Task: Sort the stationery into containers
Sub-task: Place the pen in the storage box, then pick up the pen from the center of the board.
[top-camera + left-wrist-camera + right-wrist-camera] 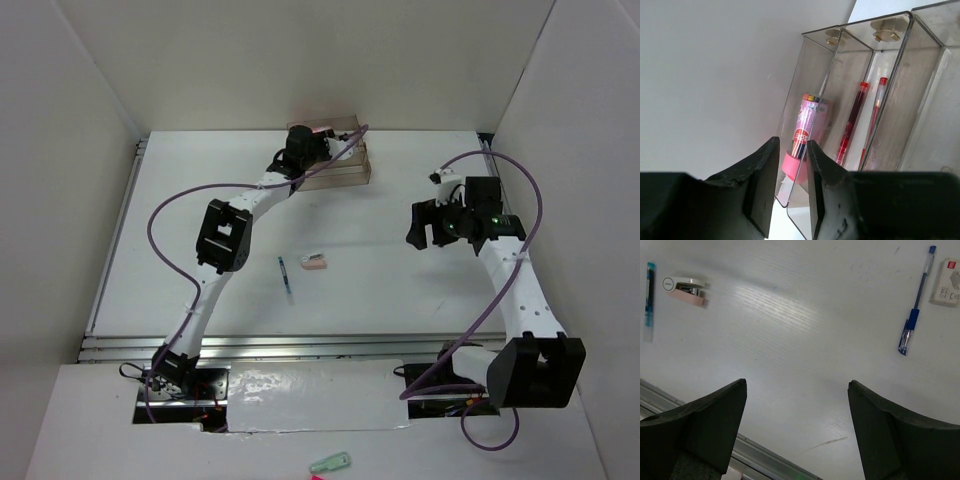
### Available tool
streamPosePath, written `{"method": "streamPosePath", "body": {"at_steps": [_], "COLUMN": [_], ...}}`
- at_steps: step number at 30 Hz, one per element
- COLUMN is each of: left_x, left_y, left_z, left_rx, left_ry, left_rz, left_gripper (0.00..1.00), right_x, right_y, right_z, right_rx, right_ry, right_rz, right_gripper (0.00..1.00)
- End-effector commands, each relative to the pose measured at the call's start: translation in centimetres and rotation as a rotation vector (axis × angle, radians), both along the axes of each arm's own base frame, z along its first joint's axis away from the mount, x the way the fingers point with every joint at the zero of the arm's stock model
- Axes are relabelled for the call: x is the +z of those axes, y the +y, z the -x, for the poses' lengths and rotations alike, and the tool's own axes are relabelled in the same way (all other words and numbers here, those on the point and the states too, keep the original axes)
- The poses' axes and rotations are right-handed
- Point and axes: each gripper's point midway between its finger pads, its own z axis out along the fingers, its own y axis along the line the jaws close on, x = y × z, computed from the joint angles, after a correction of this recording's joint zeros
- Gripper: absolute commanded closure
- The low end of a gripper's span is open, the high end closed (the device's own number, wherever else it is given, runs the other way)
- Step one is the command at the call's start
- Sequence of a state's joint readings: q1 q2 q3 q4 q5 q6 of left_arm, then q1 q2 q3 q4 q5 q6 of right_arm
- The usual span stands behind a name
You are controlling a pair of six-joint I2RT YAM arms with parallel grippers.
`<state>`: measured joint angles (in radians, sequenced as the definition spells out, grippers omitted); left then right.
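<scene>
Sorting under way: a pale green clip (330,463) sits on the ledge nearest the camera, outside the job. On the table (400,290) beyond it, four pieces of stationery lie loose. A blue pen (285,275) rests just beside a pink-and-white stapler (313,262) near the middle. The right wrist view also shows a second blue pen (912,322) next to a white eraser (947,282). The right end effector (797,385) hangs above the table with its fingers spread wide, holding nothing.

At the far edge, the left end effector (792,145) reaches the clear organiser (355,170), its fingers opening around the lower end of a pink-labelled eraser (807,120). That eraser stands upright at the end compartment, and it is being let go. Two red pens (852,122) lean in the neighbouring compartment, already sorted.

By this evidence the job is roughly half done. One item is being placed, and two pens, a stapler and an eraser wait on the table.
</scene>
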<state>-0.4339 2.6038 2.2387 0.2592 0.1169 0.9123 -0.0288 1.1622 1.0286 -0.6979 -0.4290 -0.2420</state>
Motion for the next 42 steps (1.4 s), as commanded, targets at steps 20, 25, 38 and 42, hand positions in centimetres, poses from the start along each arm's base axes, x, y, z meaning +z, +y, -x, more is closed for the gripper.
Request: {"method": "streamPosePath", "body": {"at_steps": [20,25,38,42], "left_x": [13.9,13.7,14.7,14.4], "left_y": [4.8,6.7,8.9,8.9], "left_z": [14.0,16.5,18.7,18.9], "left_rx": [0.042,-0.004,-0.044,-0.053], "left_ry": [0.437,0.588,0.686,0.692], "left_rz": [0.532,0.611,0.703,0.696], "left_gripper": [0.25,0.17,0.21,0.21], "right_x": [-7.0,-9.4,-13.2,-14.0], "right_y": [-7.8,-8.7,-9.8,-10.4], "right_z": [-9.1,-10.9,-12.6,-12.8], "right_rx": [-0.359,-0.402,-0.445,-0.448], "right_ry": [0.221,0.267,0.319,0.307], "right_rz": [0.094,0.122,0.181,0.212], "right_gripper": [0.40,0.44,0.48,0.50]}}
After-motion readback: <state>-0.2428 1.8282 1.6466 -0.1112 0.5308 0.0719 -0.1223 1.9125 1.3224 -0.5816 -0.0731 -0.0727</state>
